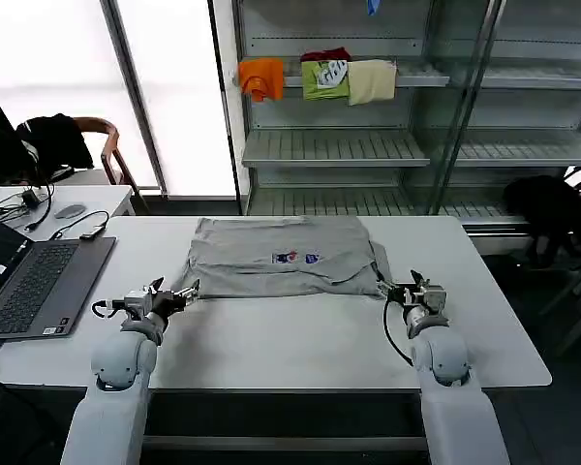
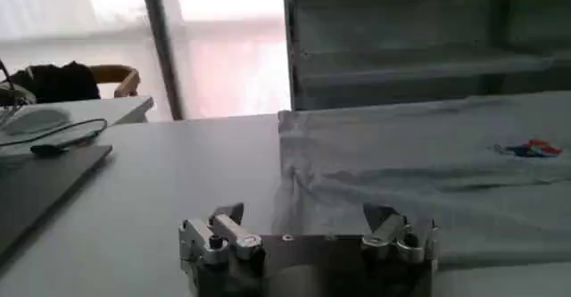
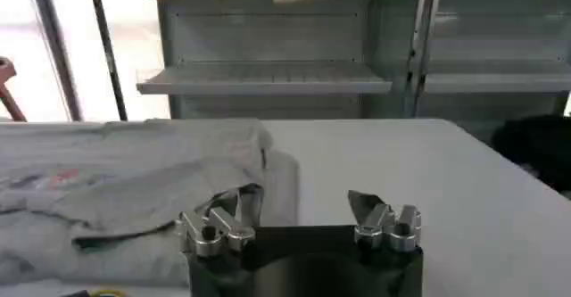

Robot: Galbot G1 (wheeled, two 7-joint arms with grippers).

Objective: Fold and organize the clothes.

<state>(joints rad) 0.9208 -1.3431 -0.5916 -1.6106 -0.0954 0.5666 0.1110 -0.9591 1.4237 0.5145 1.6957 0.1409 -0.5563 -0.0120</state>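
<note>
While both hands (image 1: 193, 288) (image 1: 384, 288) sit spread at its corners, the shirt (image 1: 283, 254) shows an unreadable (multicoloured) print (image 1: 296, 258).

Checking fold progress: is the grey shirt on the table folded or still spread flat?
Partly folded: the grey shirt has its lower part doubled up over the body, below the chest print.

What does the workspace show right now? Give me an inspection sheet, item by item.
Surface: white table, bare in front.
Job's things: grey shirt with chest print, partly folded, lying flat mid-table.
Clutter: open laptop on the robot's left; mouse on the side desk.
Grippers: left gripper open at the shirt's near-left corner; right gripper open at its near-right corner.
Cables: black leads beside the laptop.
Surroundings: shelving with folded clothes; chair with a black garment.
</note>
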